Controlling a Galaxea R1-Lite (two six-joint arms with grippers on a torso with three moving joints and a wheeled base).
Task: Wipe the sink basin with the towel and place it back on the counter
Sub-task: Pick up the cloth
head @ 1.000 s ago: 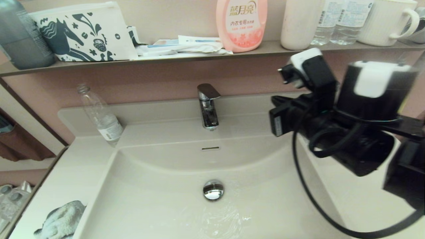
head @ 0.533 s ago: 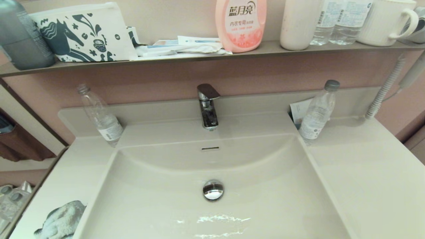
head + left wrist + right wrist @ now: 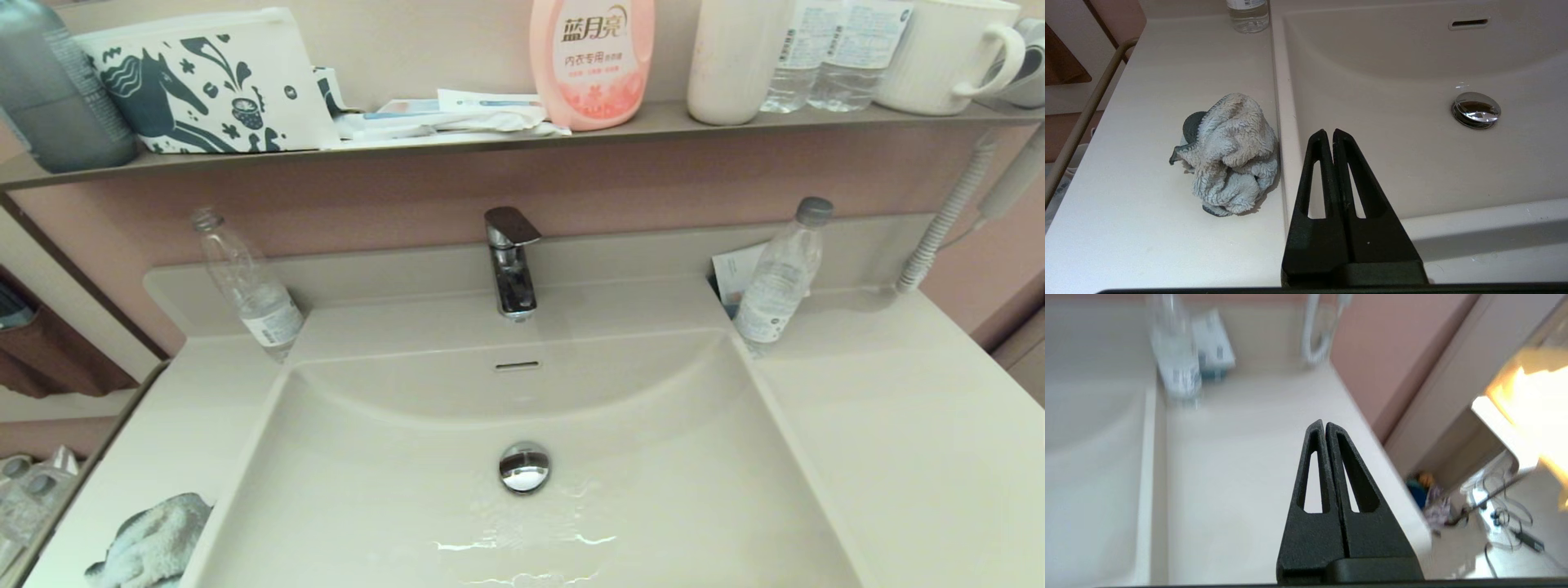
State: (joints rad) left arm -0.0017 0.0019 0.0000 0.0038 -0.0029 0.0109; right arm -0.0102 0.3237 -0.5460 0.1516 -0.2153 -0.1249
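Towel (image 3: 151, 543) sits bunched on your left surface (image 3: 914, 457), touching the sink basin (image 3: 653, 490) rim; head view shows water pooled near the drain plug (image 3: 524, 467), clear bottles (image 3: 249, 286) flanking the faucet (image 3: 511, 261).
Left wrist: left gripper (image 3: 1329, 134) clenched, empty, over the rim beside the towel (image 3: 1229, 153).
Right wrist: right gripper (image 3: 1323, 426) clenched, empty, above the right surface (image 3: 1249, 457).

A home bathroom: a cream vanity table (image 3: 898, 425) with sink basin (image 3: 367, 490) and chrome faucet (image 3: 510, 261), a laundry-liquid bottle (image 3: 592, 61) and mug (image 3: 947, 53) on the shelf (image 3: 490, 140) at 12 o'clock.
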